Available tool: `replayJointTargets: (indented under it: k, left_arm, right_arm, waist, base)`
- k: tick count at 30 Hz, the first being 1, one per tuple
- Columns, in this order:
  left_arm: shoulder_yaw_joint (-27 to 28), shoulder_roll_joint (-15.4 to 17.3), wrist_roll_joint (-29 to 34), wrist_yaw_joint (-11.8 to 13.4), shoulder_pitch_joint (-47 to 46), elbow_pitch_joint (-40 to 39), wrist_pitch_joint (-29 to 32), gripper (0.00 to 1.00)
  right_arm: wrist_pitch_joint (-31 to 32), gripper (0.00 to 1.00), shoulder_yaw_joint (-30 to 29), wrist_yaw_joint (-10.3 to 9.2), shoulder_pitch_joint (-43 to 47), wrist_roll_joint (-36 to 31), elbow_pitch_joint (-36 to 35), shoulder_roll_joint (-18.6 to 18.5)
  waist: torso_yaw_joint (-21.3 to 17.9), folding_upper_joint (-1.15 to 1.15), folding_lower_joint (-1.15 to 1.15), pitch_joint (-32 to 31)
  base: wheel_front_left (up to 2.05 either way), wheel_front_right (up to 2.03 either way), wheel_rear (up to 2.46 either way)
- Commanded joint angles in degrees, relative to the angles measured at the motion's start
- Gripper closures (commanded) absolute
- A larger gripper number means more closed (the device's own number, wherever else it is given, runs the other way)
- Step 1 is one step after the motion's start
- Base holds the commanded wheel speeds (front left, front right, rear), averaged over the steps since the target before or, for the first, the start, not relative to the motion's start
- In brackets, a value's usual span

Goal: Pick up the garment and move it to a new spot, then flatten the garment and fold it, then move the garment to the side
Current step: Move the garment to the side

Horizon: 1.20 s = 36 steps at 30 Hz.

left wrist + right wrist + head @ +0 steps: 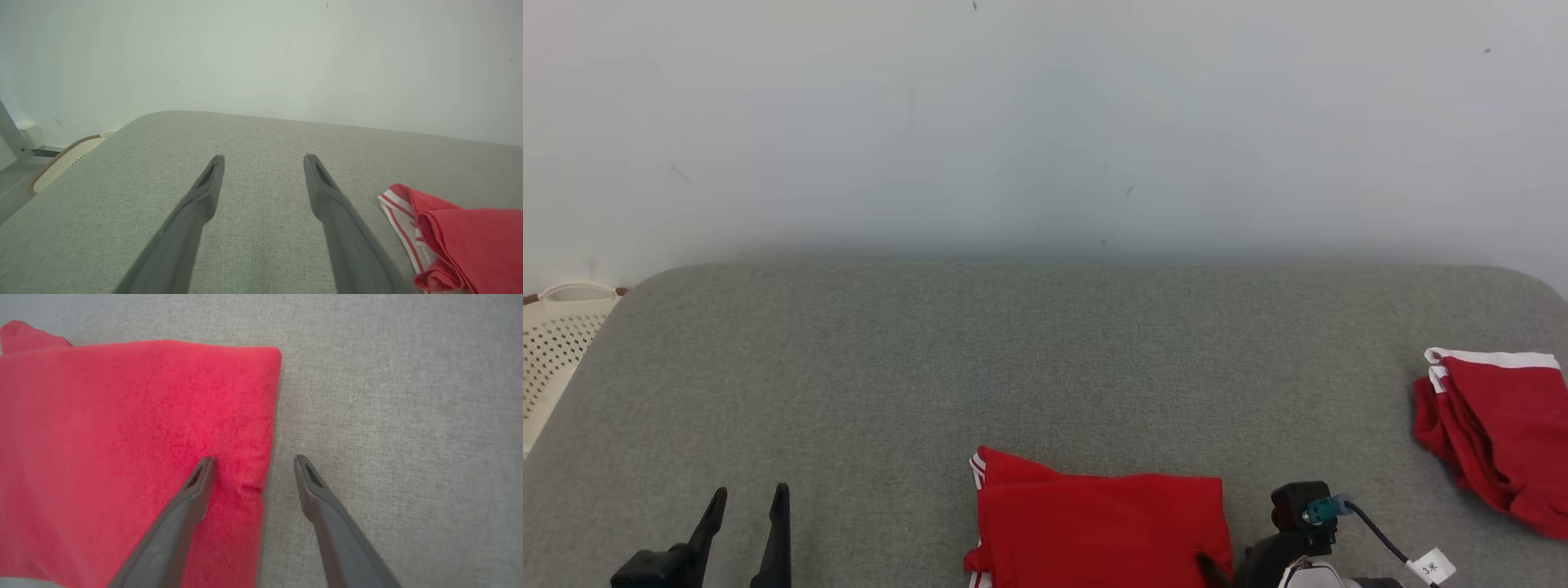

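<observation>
The red garment [1098,531] lies folded into a neat rectangle at 6 o'clock on the grey fabric-covered worktop [1013,351], so the step in hand looks like the last one: carrying it off to the side. The right gripper [254,458] hangs over the fold's right-hand edge with its fingers spread wide and gripping nothing. One finger [192,494] is above the red cloth and the other is above bare grey, so the edge runs between them. To do this well, the fingers should probably come down until the outer one slides under every layer at that edge, then close on the full stack. Pinching the top layer alone would likely peel the fold open when it lifts. A low, slow drag or lift towards 3 o'clock would help the rectangle keep its shape. A second red garment [1499,433] with white trim already sits at 4 o'clock, so the set-down spot should be near it but not on it. The left gripper [751,492] rests at 7 o'clock, fingers apart and empty, well away from the cloth. It could steady the left edge, where the white stripes show, if the fold starts to slip. A pale perforated basket [560,343] stands beyond the worktop at 9 o'clock.
</observation>
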Motion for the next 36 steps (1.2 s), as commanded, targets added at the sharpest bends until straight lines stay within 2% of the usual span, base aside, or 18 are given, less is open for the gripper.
replayJointTargets:
  k: [1,8,9,10,11,12,23,29,36]
  left_arm:
    - [-0.26,-0.18,-0.19,0.07,-0.78,0.19,-0.17,0.00]
    - [-0.43,-0.74,0.38,0.07,-1.03,0.54,-0.17,0.00]
    - [-0.40,-0.84,0.39,0.07,-1.07,0.59,-0.17,0.00]
    - [-0.28,-0.91,0.38,0.07,-1.03,0.68,-0.17,0.00]
    - [-0.28,-0.91,0.38,0.07,-1.03,0.68,-0.17,0.00]
    - [-0.19,-0.97,0.31,0.07,-0.92,0.76,-0.17,0.00]
    - [0.29,0.61,-1.69,0.07,1.60,-1.24,-0.16,0.00]
    - [0.16,2.52,-3.83,0.07,3.97,-3.92,-0.16,0.00]
    - [-0.30,5.45,-6.48,0.07,6.30,-8.36,-0.16,0.00]
  right_arm:
    - [0.77,0.00,0.27,-0.15,-0.89,0.08,2.66,-0.07]
    - [4.09,0.00,4.88,0.00,-3.90,1.23,9.82,0.23]
    - [4.24,0.51,5.65,0.00,-4.35,1.36,10.23,0.25]
    - [4.77,0.66,5.27,0.00,-5.62,0.67,10.54,0.24]
    - [4.77,0.66,5.27,0.00,-5.62,0.67,10.54,0.24]
    - [5.36,1.00,4.58,-0.01,-7.17,-0.38,10.29,0.11]
    - [7.98,1.00,-0.77,-0.08,-11.92,-12.48,4.10,-0.40]
    - [10.96,1.00,0.71,-0.08,-16.26,-17.10,0.95,-5.76]
    - [14.96,1.00,4.74,-0.08,-24.18,-15.10,-0.61,-12.05]
  waist:
    - [0.65,0.00,0.00,-0.09]
    - [1.74,0.00,0.00,-0.31]
    - [1.79,0.00,0.00,-0.31]
    - [1.73,0.00,0.00,-0.33]
    - [1.73,0.00,0.00,-0.33]
    - [1.60,0.00,0.00,-0.41]
    - [-2.33,0.00,0.00,-0.73]
    - [-6.18,0.00,0.00,-0.39]
    - [-10.18,0.00,0.00,1.29]
  base:
    - [0.00,0.00,0.00]
    - [0.00,0.00,0.00]
    - [0.00,0.00,0.00]
    - [0.00,0.00,0.00]
    - [0.00,0.00,0.00]
    - [0.00,0.00,0.00]
    - [0.00,0.00,0.00]
    - [0.00,0.00,0.00]
    - [0.00,0.00,0.00]
